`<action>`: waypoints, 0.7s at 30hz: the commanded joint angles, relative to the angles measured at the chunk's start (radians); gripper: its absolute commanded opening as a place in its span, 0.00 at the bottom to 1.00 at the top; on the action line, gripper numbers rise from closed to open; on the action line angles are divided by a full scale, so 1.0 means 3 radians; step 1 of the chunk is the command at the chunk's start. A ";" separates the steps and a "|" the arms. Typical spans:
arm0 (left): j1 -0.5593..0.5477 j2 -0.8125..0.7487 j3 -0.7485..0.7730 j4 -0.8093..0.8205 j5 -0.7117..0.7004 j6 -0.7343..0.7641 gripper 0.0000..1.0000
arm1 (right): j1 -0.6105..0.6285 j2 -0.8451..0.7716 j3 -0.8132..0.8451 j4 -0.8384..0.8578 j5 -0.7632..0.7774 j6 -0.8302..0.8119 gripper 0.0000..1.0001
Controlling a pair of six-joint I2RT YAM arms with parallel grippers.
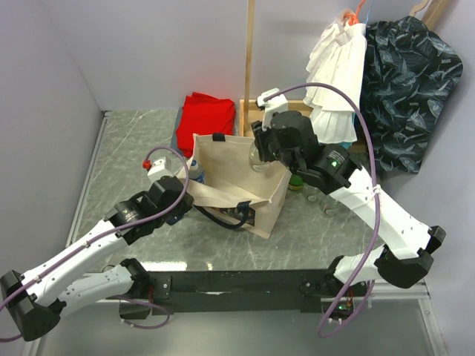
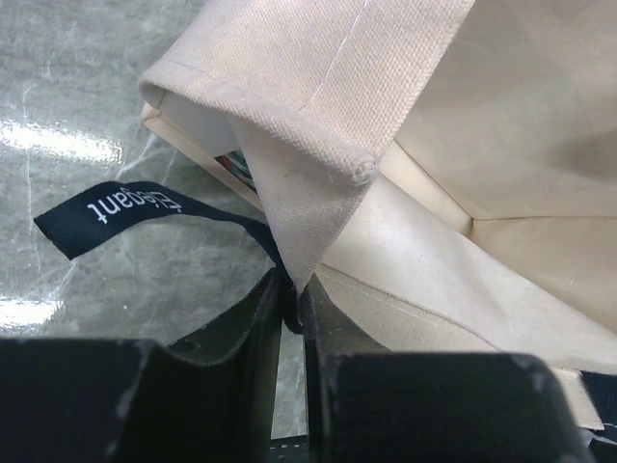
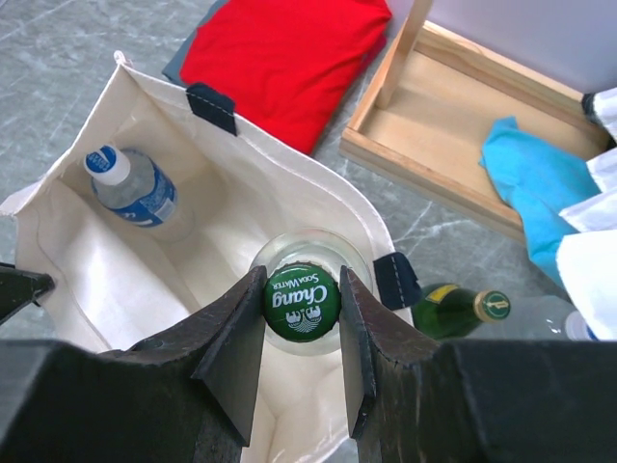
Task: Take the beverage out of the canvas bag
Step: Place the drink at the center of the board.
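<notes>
While my left gripper [image 2: 291,292] is pinching the bag [image 1: 249,159] by its rim, I'm clamping the right gripper [image 3: 302,286] tight around the Chang bottle [image 3: 302,307].

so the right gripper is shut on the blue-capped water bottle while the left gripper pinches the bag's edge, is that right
Not quite. The right wrist view shows the right gripper shut on the green-capped Chang bottle; the blue-capped water bottle lies untouched in the canvas bag. The left gripper does pinch the bag's edge.

matt woven canvas bag [image 2: 318,87], glossy table [image 2: 87,106]
</notes>
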 commanded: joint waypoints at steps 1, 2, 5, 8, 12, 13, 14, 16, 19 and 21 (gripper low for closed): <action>-0.0008 0.0020 0.0023 0.0050 0.0056 0.0083 0.18 | 0.0013 -0.0273 0.0345 0.0376 0.0203 -0.0095 0.00; -0.0008 0.0020 0.0023 0.0056 0.0056 0.0088 0.18 | 0.0018 -0.0284 0.0365 0.0371 0.0218 -0.0100 0.00; -0.0008 0.0035 0.0028 0.0071 0.0071 0.0098 0.18 | 0.0018 -0.0304 0.0431 0.0325 0.0290 -0.0126 0.00; -0.0008 0.0061 0.0038 0.0076 0.0076 0.0104 0.18 | 0.0018 -0.0345 0.0447 0.0325 0.0315 -0.0146 0.00; -0.0008 0.0066 0.0049 0.0097 0.0092 0.0119 0.18 | 0.0008 -0.0376 0.0483 0.0295 0.0423 -0.0162 0.00; -0.0008 0.0066 0.0054 0.0096 0.0092 0.0119 0.18 | 0.0013 -0.0386 0.0483 0.0299 0.0448 -0.0162 0.00; -0.0008 0.0071 0.0054 0.0096 0.0092 0.0124 0.18 | 0.0013 -0.0401 0.0473 0.0299 0.0464 -0.0162 0.00; -0.0008 0.0076 0.0054 0.0102 0.0087 0.0129 0.18 | 0.0008 -0.0437 0.0447 0.0325 0.0479 -0.0167 0.00; -0.0008 0.0086 0.0054 0.0117 0.0097 0.0129 0.18 | 0.0013 -0.0498 0.0421 0.0340 0.0530 -0.0167 0.00; -0.0008 0.0092 0.0054 0.0122 0.0112 0.0129 0.18 | 0.0013 -0.0544 0.0432 0.0325 0.0556 -0.0172 0.00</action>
